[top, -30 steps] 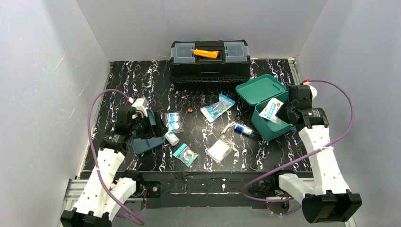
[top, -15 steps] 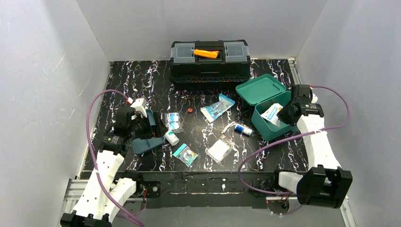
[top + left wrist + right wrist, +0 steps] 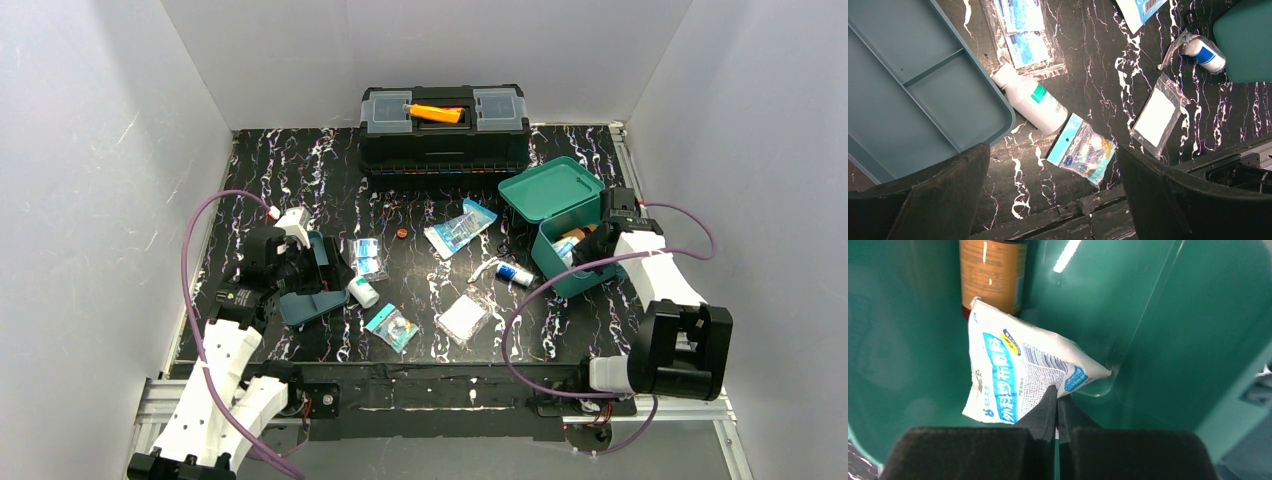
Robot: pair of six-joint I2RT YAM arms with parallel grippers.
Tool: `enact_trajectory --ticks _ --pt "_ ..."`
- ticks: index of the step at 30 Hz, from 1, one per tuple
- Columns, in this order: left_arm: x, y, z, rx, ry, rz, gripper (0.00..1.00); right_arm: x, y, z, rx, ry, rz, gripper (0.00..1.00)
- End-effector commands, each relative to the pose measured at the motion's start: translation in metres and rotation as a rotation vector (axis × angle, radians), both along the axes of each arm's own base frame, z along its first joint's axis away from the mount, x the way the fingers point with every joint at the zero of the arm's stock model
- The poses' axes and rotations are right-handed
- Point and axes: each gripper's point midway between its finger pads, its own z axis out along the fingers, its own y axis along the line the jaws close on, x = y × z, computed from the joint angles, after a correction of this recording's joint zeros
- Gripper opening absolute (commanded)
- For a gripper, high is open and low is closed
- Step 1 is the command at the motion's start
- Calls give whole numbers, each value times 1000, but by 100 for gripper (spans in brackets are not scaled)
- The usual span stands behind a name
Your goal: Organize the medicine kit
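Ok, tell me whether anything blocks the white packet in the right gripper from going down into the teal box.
Nothing visible blocks it. The right gripper, shut on the white packet, is inside the medicine kit. A brown bottle lies further in, by the packet's top corner; contact can't be told.

— What sort of place is it?
— A robotics lab cell: plain white panel walls [image 3: 100,150] box in a black, white-veined counter [image 3: 300,170].
— Anything more?
— Two white jointed robot arms [image 3: 225,355], trailing looping purple cables [image 3: 188,255], stand bolted to a silver aluminium rail [image 3: 150,398] at the counter's near edge.
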Motion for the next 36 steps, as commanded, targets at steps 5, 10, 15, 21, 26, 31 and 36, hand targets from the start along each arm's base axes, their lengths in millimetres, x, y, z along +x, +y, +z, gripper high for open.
enact_trajectory --ticks 5,10,15,21,26,31,36 --pt "-2 1 2 0 -11 3 100 10 4 -19 48 35 -59 19" --pt "-2 1 2 0 -10 1 100 10 1 -15 32 42 -58 33" --pt "-2 0 3 -2 -10 0 100 12 -2 5 11 6 -43 49" --pt "-2 0 3 -4 -13 -1 99 12 -12 42 -66 -38 -3 56" --pt "-2 -1 2 -6 -6 -6 100 7 -20 67 -129 -79 16 58" --pt "-2 0 1 -4 -1 -1 100 5 -19 95 -147 -152 67 61" --pt "-1 0 0 -5 4 2 100 7 2 135 -101 -283 207 64"
